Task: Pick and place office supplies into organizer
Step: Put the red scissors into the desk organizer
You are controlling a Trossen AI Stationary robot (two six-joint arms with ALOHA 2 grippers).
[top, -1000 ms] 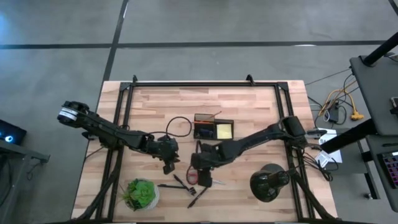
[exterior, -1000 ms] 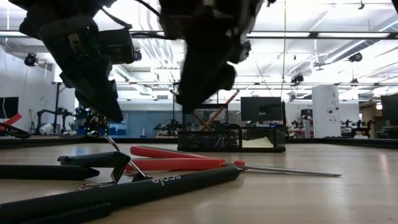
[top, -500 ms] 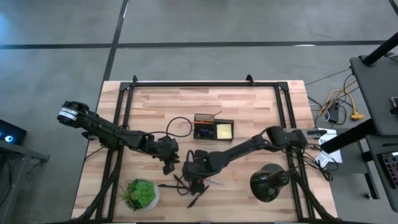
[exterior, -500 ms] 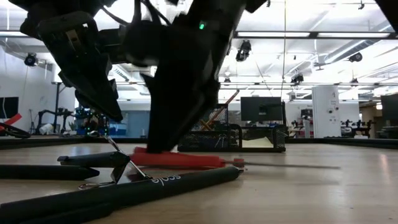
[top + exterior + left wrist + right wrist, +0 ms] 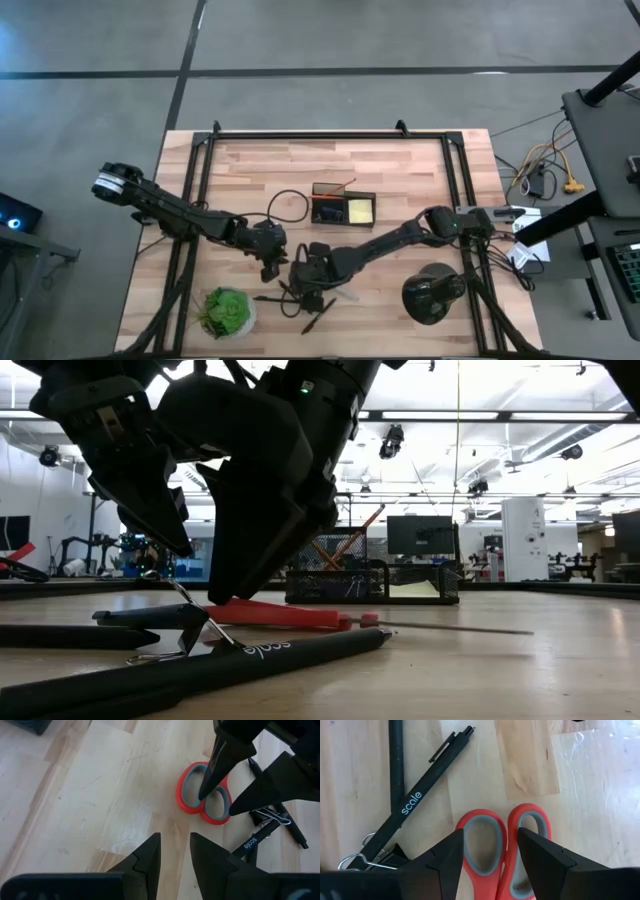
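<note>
The red-handled scissors (image 5: 481, 816) lie flat on the table among black pens (image 5: 415, 802) and a binder clip (image 5: 270, 815). My right gripper (image 5: 491, 831) is open and down at their handle loops, near the table's middle (image 5: 312, 282). My left gripper (image 5: 175, 837) hovers just left of it (image 5: 272, 262), open by a narrow gap with nothing between its fingers. The black mesh organizer (image 5: 343, 207) stands beyond, holding a yellow note pad (image 5: 360, 210) and an orange pencil (image 5: 336, 187). My right gripper comes at the scissors' handle from above, pointing down. One finger (image 5: 202, 792) stands in the hole of one loop; the other finger (image 5: 235, 810) stands outside the second loop (image 5: 220, 817). The scissors lie flat on the table, blades (image 5: 450, 627) pointing away from the fingers.
A green potted plant (image 5: 228, 310) sits at the near edge on the left and a round black domed object (image 5: 432, 293) on the right. A black cable loop (image 5: 288, 203) lies left of the organizer. Bare wood stretches toward the far edge.
My right gripper has moved toward the table's left and near edges and come down onto the scissors' handle, staying open. The scissors have slid a little along the table.
</note>
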